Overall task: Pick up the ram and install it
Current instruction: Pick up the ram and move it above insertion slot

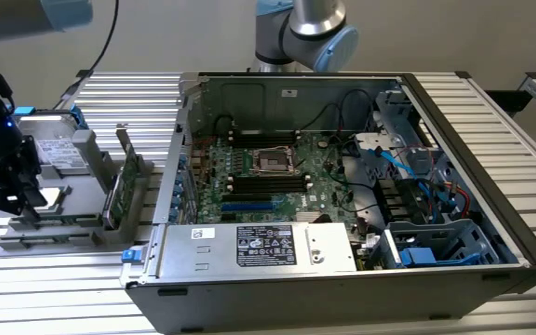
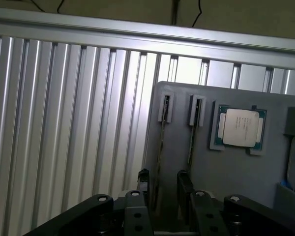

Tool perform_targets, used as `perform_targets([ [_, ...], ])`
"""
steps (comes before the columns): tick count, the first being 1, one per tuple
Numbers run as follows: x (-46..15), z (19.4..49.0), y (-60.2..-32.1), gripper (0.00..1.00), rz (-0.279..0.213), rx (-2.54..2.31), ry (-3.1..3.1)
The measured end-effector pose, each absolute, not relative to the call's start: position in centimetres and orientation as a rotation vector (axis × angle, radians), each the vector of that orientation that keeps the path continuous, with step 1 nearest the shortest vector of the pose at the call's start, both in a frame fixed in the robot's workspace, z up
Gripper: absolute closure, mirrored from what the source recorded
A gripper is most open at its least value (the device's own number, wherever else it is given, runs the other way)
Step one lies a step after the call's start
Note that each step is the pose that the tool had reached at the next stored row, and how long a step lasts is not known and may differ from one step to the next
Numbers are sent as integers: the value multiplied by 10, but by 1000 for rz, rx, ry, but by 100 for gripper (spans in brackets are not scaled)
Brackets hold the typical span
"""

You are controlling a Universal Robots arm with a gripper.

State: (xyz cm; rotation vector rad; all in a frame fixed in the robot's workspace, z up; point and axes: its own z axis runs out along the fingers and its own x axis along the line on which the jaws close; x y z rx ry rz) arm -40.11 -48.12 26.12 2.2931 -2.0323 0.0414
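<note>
Here the fingers (image 2: pixel 144 184) stand apart, seemingly straddling the upright ram (image 2: pixel 161 147).

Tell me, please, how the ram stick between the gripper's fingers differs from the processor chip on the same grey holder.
The ram stands on edge in a slot; the processor chip lies flat in a recess. The ram is a long, thin strip seen edge-on; the processor chip is square with a silver lid. The open gripper straddles the ram; the processor chip sits apart from it. Both rest in the grey holder.
</note>
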Motion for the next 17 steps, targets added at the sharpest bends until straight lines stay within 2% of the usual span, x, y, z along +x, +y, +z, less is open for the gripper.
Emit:
perform_targets([
  [17,-401,230,-488,64,43,2310,-2016],
])
